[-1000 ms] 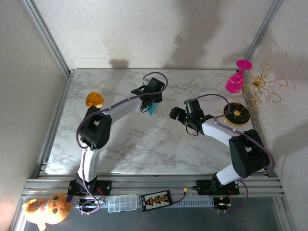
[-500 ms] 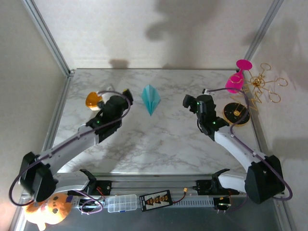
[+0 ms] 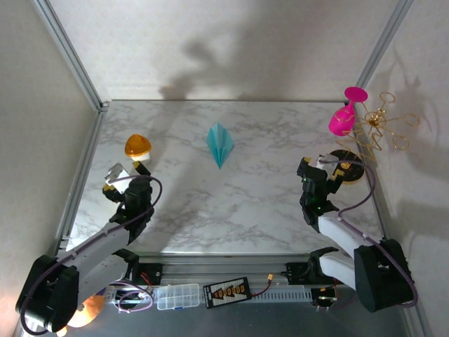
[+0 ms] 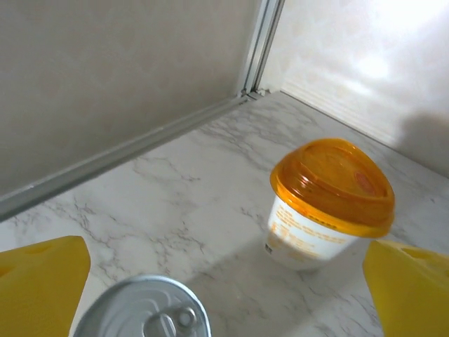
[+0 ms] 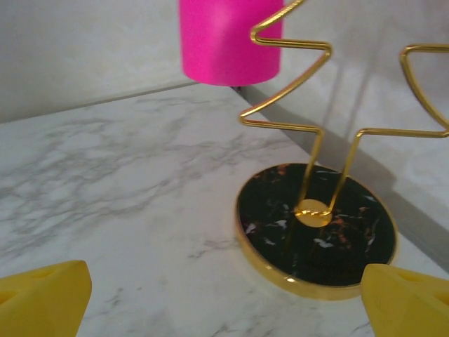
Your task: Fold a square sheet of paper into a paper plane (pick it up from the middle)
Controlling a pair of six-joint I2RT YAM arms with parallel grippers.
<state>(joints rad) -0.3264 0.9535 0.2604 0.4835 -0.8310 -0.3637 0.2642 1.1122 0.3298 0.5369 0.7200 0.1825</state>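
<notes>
A marble table (image 3: 231, 203) stands between beige walls. From above, the plane (image 3: 220, 144) lies flat at the far middle, nose towards the arms, well apart from both. The left gripper (image 3: 130, 172) sits near an orange-lidded cup (image 3: 138, 147); the right gripper (image 3: 319, 167) is beside a wire stand (image 3: 345, 166) and a pink cup (image 3: 342, 121).

Left wrist: the yellow fingers (image 4: 42, 291) are spread wide and hold nothing; the orange-lidded cup stands ahead, and a silver pull-tab lid (image 4: 144, 312) is at the bottom edge.

Right wrist: the fingers (image 5: 42, 298) are equally wide and empty, facing the stand's black base.
</notes>
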